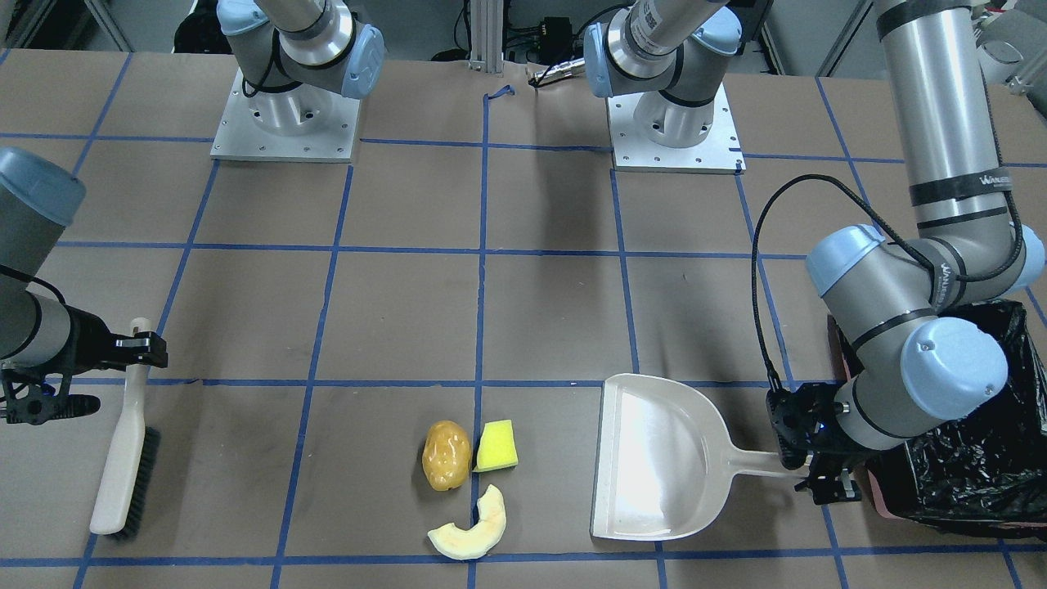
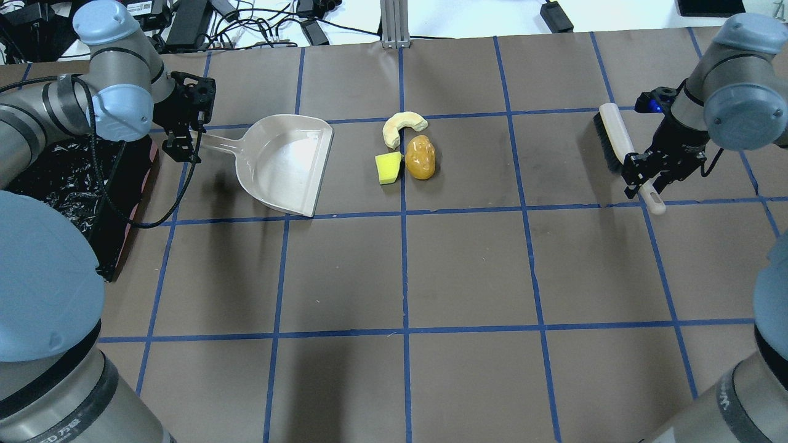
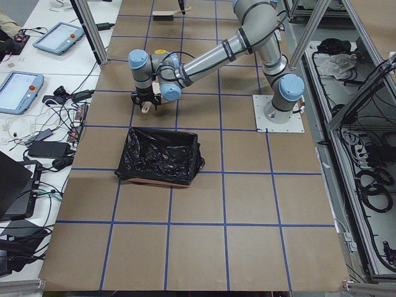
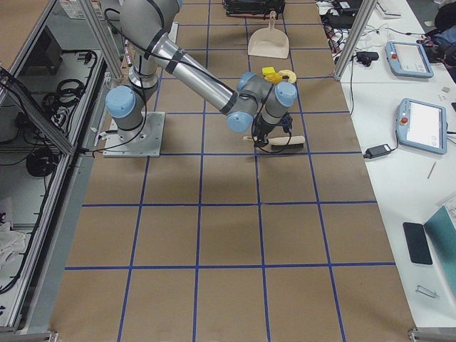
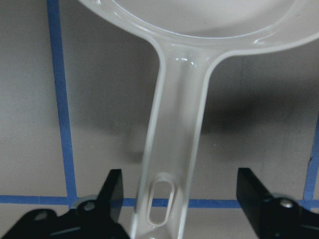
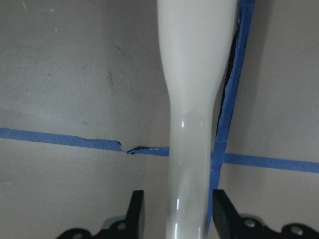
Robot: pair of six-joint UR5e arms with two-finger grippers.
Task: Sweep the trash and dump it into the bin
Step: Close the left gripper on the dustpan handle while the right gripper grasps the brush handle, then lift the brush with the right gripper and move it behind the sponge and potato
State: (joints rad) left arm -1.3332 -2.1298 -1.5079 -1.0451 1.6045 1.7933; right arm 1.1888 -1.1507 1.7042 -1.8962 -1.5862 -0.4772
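The trash lies together on the table: a golden-brown potato (image 1: 447,466) (image 2: 420,158), a yellow wedge (image 1: 496,446) (image 2: 388,168) and a pale melon slice (image 1: 474,528) (image 2: 401,126). A beige dustpan (image 1: 658,458) (image 2: 283,163) lies flat beside them, its mouth towards them. My left gripper (image 1: 806,473) (image 5: 179,199) is open, with the jaws wide on both sides of the dustpan handle. The black-lined bin (image 1: 981,466) (image 2: 55,184) stands just behind that arm. My right gripper (image 2: 646,181) (image 6: 177,214) sits narrowly around the handle of a brush (image 1: 123,466) (image 2: 619,138), with a small gap on one side.
Both arm bases (image 1: 282,114) stand at the table's robot side. Blue tape lines grid the brown table top (image 2: 468,264). Cables and power supplies (image 2: 246,24) lie past the far edge. Tablets (image 4: 410,57) sit on a side bench.
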